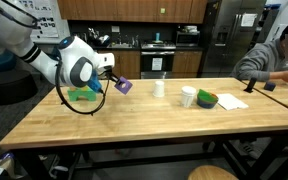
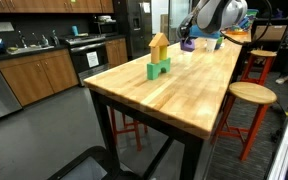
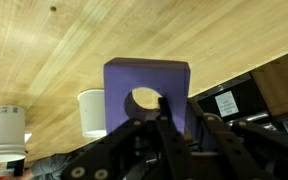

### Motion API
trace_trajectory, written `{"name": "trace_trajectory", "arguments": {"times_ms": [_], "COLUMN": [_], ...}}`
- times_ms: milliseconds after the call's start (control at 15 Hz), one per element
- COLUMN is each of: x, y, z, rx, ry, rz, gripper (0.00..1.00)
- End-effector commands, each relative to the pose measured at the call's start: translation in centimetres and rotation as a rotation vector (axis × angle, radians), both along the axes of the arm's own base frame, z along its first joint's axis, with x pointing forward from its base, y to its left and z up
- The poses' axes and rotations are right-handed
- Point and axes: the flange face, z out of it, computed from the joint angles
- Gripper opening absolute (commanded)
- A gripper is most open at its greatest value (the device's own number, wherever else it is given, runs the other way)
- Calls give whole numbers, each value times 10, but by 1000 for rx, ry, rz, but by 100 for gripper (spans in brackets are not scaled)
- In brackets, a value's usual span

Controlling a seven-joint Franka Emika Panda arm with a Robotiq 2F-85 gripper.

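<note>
My gripper (image 1: 117,82) is shut on a purple block (image 1: 124,85) with a round hole and holds it in the air above the wooden table (image 1: 134,120). In the wrist view the purple block (image 3: 146,95) fills the middle, with my fingers (image 3: 174,120) clamped on it. In an exterior view the purple block (image 2: 187,44) hangs at the far end of the table. A green block (image 1: 84,95) lies on the table just below and beside my gripper. In an exterior view the green arch block (image 2: 159,68) carries a yellow block topped by an orange roof block.
A white cup (image 1: 159,88), a second white cup (image 1: 188,97), a green bowl (image 1: 206,99) and a paper sheet (image 1: 231,101) stand on the table. A person (image 1: 279,60) sits at its far end. Wooden stools (image 2: 246,95) stand beside the table.
</note>
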Motion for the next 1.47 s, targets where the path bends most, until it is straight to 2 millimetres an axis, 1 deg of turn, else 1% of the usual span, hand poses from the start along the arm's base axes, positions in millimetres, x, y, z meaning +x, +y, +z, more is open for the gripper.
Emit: {"name": "trace_trajectory", "arguments": {"times_ms": [0, 133, 267, 400, 600, 933, 1400], "x": [12, 13, 17, 23, 30, 33, 31], "y": [-16, -3, 35, 61, 86, 102, 111], "z": [3, -3, -10, -16, -22, -16, -8], "rx": [-71, -87, -82, -85, -101, -126, -159], "ry": [-79, -79, 5, 58, 138, 188, 240], "rz": [-65, -71, 49, 112, 165, 192, 215], "gripper": [5, 5, 5, 5, 5, 5, 5]}}
